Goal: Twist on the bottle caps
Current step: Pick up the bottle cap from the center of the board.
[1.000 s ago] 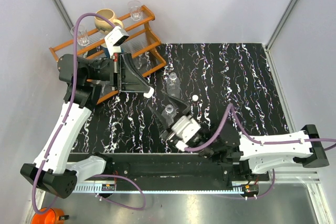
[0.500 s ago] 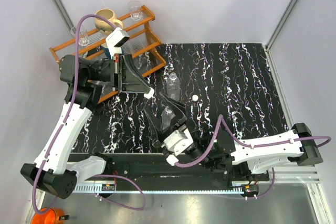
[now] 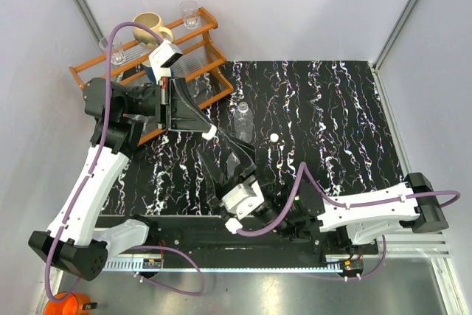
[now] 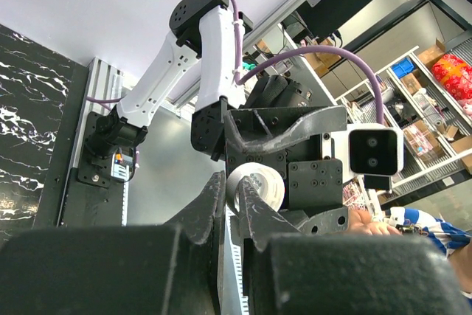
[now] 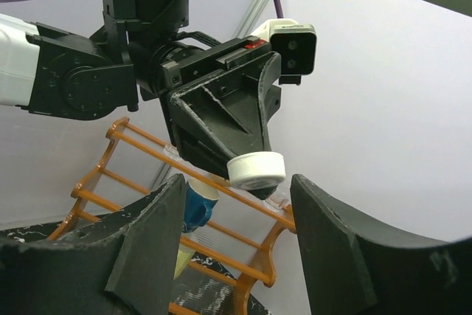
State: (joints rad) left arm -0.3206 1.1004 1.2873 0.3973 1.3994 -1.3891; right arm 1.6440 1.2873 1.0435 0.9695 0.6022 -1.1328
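- Left gripper (image 3: 207,130) is clamped on one white bottle cap (image 3: 210,132) by its rim, held off the table left of frame centre.
- Key relation: the upright bottle (image 3: 242,119) stands just right of that cap and slightly higher in frame, long axis vertical with the neck up. The left arm looks nearer.
- Right gripper (image 5: 237,186) has its fingers spread. Nothing sits between them in its wrist view, and they point up at the held cap.
- Count of caps: two, one held and one loose (image 3: 273,138) on the table (image 3: 332,108), right of centre.
- Count of bottles: two, but the second (image 3: 235,158) shows only faintly at the right fingers. I can't tell whether it is touched.
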